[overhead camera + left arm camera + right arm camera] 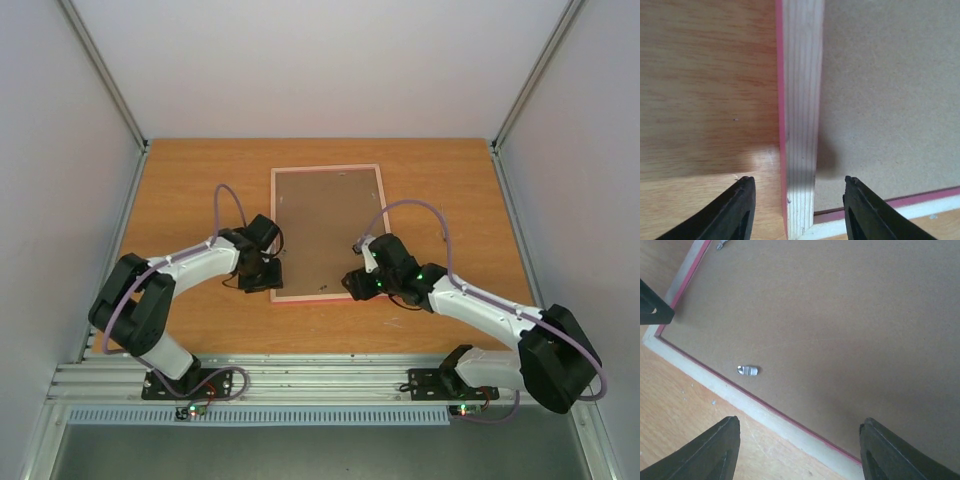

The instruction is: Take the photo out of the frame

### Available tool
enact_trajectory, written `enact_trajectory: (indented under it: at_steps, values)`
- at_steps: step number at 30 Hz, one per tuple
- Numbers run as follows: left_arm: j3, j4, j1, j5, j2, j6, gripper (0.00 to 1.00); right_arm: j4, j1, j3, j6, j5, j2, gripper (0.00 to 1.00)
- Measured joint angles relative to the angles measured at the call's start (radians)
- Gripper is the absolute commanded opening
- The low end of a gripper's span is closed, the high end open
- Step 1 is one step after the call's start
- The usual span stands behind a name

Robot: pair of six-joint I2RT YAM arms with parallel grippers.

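Frame (800,90) face down mid-tabletop (180,190), left jaws parted astride its lower-left rail, not gripping, right jaws wide open over lower-right backboard (840,315), empty.

The thin pink rectangular frame (327,168), brown board up, lies flat mid-table. Open orange-brown wooden tabletop (190,190) runs left, right and beyond it. The left gripper (797,182) straddles its left rail with gaps either side, and the right gripper (800,427) hangs spread over the near edge.

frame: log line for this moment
frame back up; left gripper open astride left rail; right gripper open over frame near tab; photo not visible
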Motion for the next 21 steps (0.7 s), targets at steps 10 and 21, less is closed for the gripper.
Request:
enact_trajectory:
  at_steps: [10,21]
  values:
    - [0.0,-0.002,-0.04,-0.081,0.029,-0.064,0.37,-0.02,0.016,-0.031,-0.042,-0.003,-0.114,0.98]
    - [0.018,-0.006,-0.048,-0.079,0.048,-0.056,0.21,-0.031,0.082,-0.031,-0.093,0.041,-0.083,0.99]
